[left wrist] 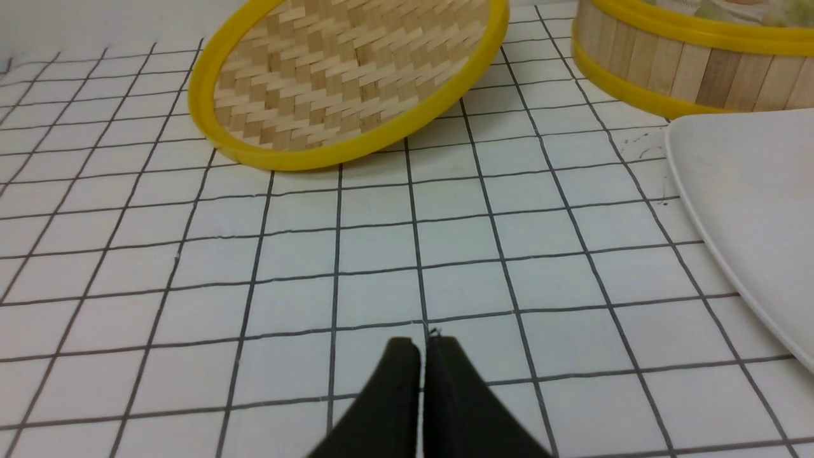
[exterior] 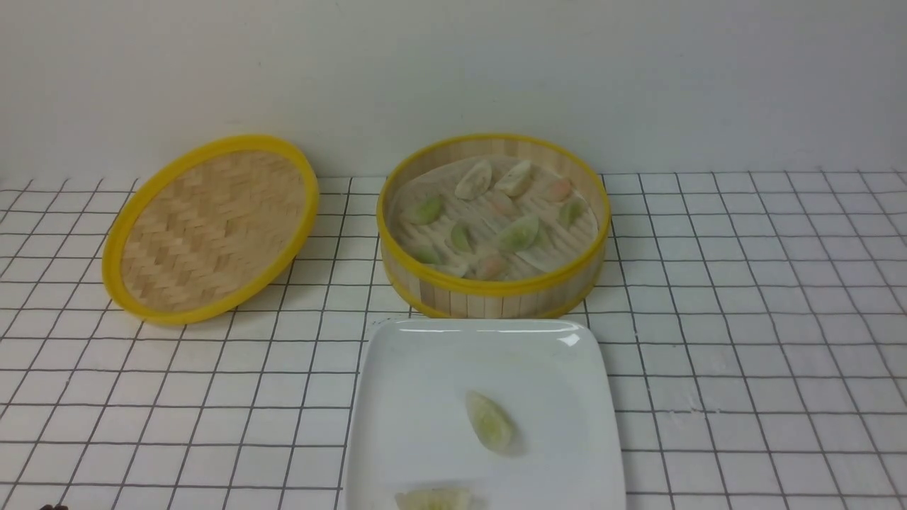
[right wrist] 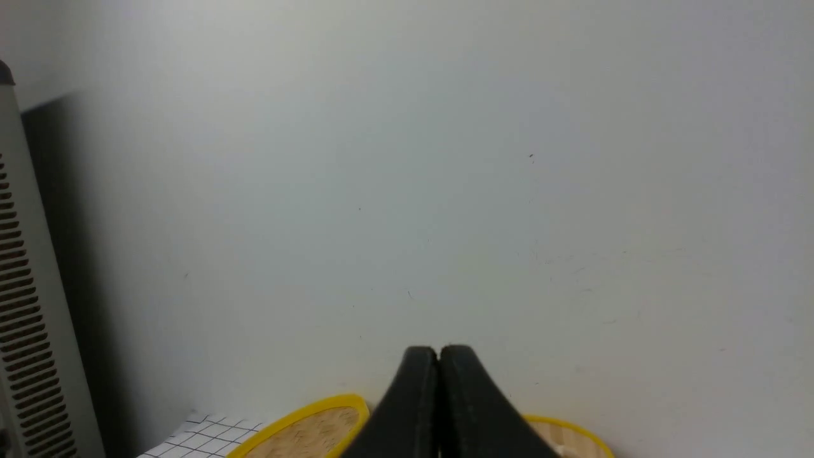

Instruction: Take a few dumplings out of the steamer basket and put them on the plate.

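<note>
Nearest the camera in the front view is the big white square plate (exterior: 411,375), partly cut off by the frame, with two dumplings visible on it: a pale green one (exterior: 490,423) near the middle and a yellowish one (exterior: 434,499) closer in. Just beyond it sits the bamboo steamer basket (exterior: 494,304), lid off, still holding a bunch of green, cream and pinkish dumplings. The woven lid (exterior: 212,227) is off to the left on the gridded tabletop (exterior: 716,368), looking a bit tilted.

Both claws are fully closed with nothing in them. Left claw (left wrist: 423,346) is out over bare grid, right claw (right wrist: 439,356) is aimed mostly at the wall.

Two could already count as "a few", so this might be done, can't say for sure. If another pick is coming, here's what I'd worry about: those skins look soft and slick, so squeezing too hard could tear one and too lightly could drop it. Come in too low and the claw could clip the yellow rim and shove the basket into the plate. The ones crowded by the near wall look like the worst picks, tbh.
</note>
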Controlling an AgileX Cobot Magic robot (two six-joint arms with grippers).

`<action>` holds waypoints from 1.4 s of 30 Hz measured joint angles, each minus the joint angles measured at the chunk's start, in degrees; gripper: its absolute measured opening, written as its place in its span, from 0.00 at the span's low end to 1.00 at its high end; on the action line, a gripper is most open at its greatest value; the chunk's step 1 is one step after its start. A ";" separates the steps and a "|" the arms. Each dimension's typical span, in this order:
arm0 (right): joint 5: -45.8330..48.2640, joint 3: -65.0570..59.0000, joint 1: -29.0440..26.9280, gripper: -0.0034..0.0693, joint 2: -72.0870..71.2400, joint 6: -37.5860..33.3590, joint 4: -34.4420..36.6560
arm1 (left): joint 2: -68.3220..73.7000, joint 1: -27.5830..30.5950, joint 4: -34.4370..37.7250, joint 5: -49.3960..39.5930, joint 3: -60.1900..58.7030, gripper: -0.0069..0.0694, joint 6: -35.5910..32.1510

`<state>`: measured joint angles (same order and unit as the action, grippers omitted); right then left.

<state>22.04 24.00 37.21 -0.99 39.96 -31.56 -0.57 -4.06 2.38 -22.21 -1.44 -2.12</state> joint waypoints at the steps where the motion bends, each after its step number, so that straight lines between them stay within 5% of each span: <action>1: 0.00 0.00 0.00 0.03 0.00 -1.47 2.31 | 0.00 0.00 0.00 0.00 0.00 0.08 0.00; 4: -0.27 -0.16 0.00 0.03 0.00 -8.54 10.20 | 0.00 0.00 0.00 0.00 0.00 0.08 0.00; 6: -2.01 -1.47 0.00 0.03 0.00 -20.34 19.94 | 0.00 0.00 0.00 0.00 0.00 0.08 0.00; 11: -4.83 -4.42 0.00 0.03 0.00 -30.46 30.47 | 0.00 0.00 0.00 0.00 0.00 0.08 0.00; 16: -5.29 -8.44 -1.39 0.03 0.00 -32.14 31.56 | 0.00 0.00 0.00 0.00 0.00 0.08 0.01; 20: -5.29 -12.80 -9.59 0.03 0.00 -32.22 31.56 | 0.00 0.00 0.00 0.00 0.00 0.08 0.01; 23: -5.23 -19.64 -22.53 0.03 0.00 -32.22 31.56 | 0.00 0.00 0.00 0.00 0.00 0.08 0.01; 28: -2.81 -25.45 -32.10 0.03 0.00 -32.16 31.56 | 0.00 0.00 0.00 0.00 0.00 0.08 0.01; 42: -0.14 -25.35 -34.41 0.03 0.05 -32.04 31.56 | 0.00 0.00 0.00 0.00 -0.04 0.08 0.01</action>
<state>21.90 -1.35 2.79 -0.94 7.91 0.00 -0.57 -4.06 2.38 -22.21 -1.48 -2.11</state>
